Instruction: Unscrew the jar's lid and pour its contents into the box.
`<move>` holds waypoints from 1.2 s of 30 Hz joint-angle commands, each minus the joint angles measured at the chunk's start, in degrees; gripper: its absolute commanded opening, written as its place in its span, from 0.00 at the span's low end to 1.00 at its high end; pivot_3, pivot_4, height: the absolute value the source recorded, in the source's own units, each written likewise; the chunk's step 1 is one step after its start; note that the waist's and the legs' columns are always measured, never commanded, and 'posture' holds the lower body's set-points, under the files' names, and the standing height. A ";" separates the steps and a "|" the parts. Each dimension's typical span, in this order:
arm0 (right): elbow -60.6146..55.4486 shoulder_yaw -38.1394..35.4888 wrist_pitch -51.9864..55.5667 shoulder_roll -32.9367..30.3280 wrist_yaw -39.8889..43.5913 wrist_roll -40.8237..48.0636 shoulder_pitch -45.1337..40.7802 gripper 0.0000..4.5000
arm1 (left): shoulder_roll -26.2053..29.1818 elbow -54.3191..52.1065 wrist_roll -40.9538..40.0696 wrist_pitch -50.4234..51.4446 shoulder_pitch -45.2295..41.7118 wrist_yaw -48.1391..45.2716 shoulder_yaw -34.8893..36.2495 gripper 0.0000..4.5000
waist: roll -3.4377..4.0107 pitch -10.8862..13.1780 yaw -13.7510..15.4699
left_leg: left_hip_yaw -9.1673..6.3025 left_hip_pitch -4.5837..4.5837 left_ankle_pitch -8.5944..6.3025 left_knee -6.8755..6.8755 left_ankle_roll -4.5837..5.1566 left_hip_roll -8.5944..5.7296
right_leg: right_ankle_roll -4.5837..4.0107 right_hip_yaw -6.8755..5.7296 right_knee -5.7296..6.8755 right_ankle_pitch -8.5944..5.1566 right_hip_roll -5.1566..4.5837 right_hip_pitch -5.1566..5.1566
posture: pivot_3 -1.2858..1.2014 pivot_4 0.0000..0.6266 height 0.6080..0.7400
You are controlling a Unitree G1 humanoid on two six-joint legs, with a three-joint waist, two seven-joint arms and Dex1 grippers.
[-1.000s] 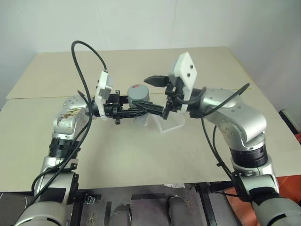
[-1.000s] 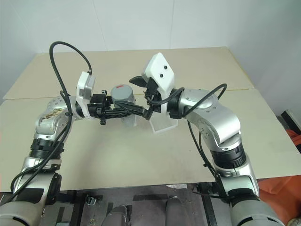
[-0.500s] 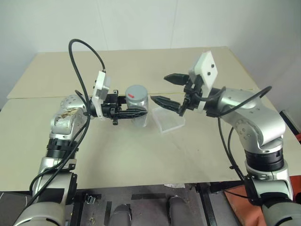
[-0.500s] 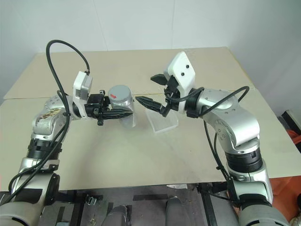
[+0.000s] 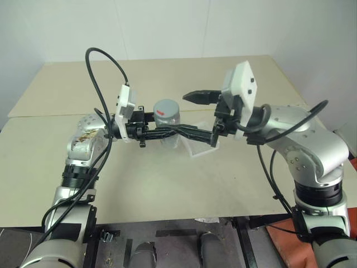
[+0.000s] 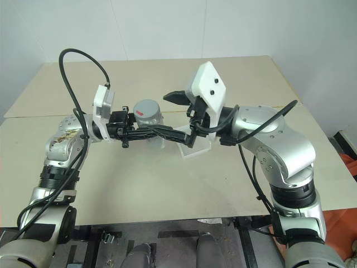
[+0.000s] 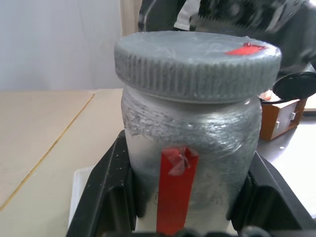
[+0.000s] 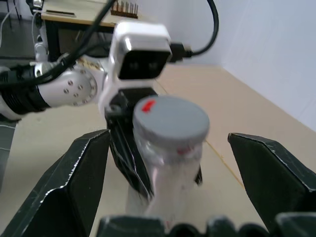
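At frame centre, the left gripper [image 5: 162, 133] clamps the jar [image 7: 190, 163] upright above the table [image 5: 167, 184], with the box [image 5: 202, 146] just right of and below it. The right gripper [image 5: 195, 114] stands wide open, its fingers straddling the lid [image 8: 170, 120] without contact. To proceed, centre both fingers on the lid's ribbed rim, close squarely, then twist while the left grip holds firm.

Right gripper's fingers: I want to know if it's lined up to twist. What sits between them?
In the right wrist view, the jar with its lid still on stands between the open right gripper's fingers, neither touching it; the left gripper holds the jar.
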 commanded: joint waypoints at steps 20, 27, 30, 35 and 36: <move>4.52 4.20 3.71 5.90 -4.39 -3.68 -6.76 0.98 | -0.32 -0.66 0.63 -1.97 -0.32 0.02 -0.10 0.42 | 0.00 0.00 -0.04 | -0.01 -0.01 0.00 0.00 0.00 0.00 | 0.00 0.00 0.01 0.00 0.00 -0.02 | 0.52 0.24 1.00; 4.86 4.01 3.71 6.14 -3.66 -3.69 -6.94 0.70 | -0.15 -1.15 0.62 -1.94 0.15 0.21 -0.05 0.42 | 0.00 0.00 -0.05 | -0.01 -0.01 0.00 0.00 0.00 0.00 | 0.00 0.00 0.01 0.00 0.00 -0.02 | 0.52 0.24 1.00; 5.08 3.88 3.61 6.46 -3.97 -3.90 -7.10 0.61 | -0.07 -1.22 0.59 -1.96 0.23 0.35 -0.05 0.42 | 0.00 0.00 -0.05 | -0.01 0.00 0.00 0.00 0.00 0.00 | 0.00 0.00 0.02 0.00 0.00 -0.02 | 0.52 0.24 1.00; 5.78 1.84 4.53 7.31 -4.27 -2.18 -7.67 0.61 | 0.11 -1.28 0.66 -2.07 0.41 0.46 -0.09 0.42 | 0.01 0.00 -0.07 | -0.01 -0.01 0.00 0.00 0.00 0.00 | 0.00 0.00 0.02 0.00 0.00 -0.02 | 0.52 0.24 1.00; 6.51 0.40 5.57 7.81 -4.85 -1.08 -8.13 0.61 | 0.17 -1.26 0.76 -2.17 0.51 0.44 -0.14 0.42 | 0.01 0.00 -0.07 | -0.01 -0.01 0.00 0.00 0.00 0.00 | 0.00 0.00 0.02 0.00 0.00 -0.02 | 0.52 0.24 1.00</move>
